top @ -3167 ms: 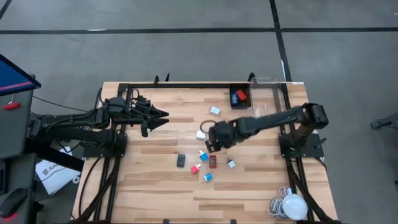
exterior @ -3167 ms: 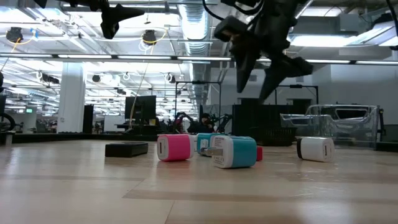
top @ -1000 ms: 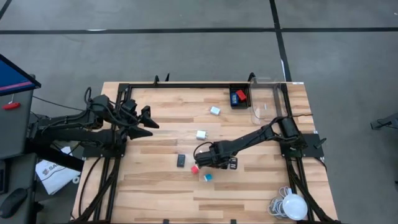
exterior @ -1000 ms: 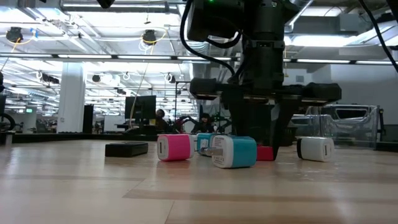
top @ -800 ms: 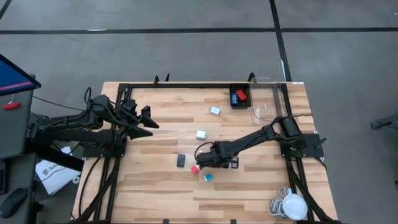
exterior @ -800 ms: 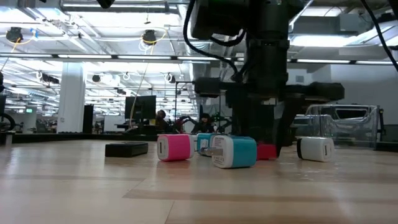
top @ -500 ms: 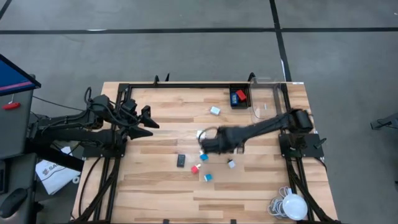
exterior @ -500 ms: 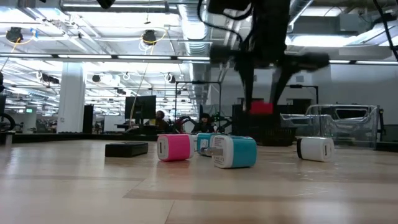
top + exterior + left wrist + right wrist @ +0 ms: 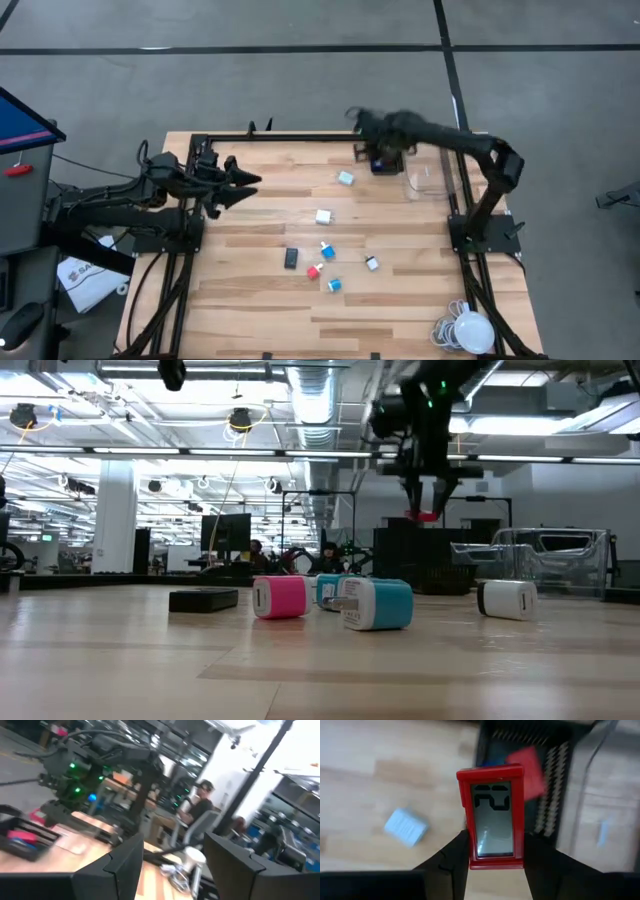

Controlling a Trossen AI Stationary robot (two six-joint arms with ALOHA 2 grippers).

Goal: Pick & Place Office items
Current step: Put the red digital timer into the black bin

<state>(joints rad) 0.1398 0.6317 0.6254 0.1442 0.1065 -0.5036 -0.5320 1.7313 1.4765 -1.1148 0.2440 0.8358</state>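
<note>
While right gripper point(image 9: 495, 862) hangs above near edge of black tray point(image 9: 384, 157), early release risks red timer point(image 9: 492, 817) striking tray rim and bouncing onto table point(image 9: 260, 300). Grip low on timer; fast swing may tilt it. Jaws part-closed, clamped on timer's sides. Left gripper point(image 9: 240, 183) waits well left of tray, holding nothing, fingers apart. Most remaining office items point(image 9: 327, 250) lie on table well short of tray.

Even overhead light is cast by ceiling strip lamps point(image 9: 250, 452); the right arm point(image 9: 440, 135) is smeared by motion, the left wrist view blurred throughout.
</note>
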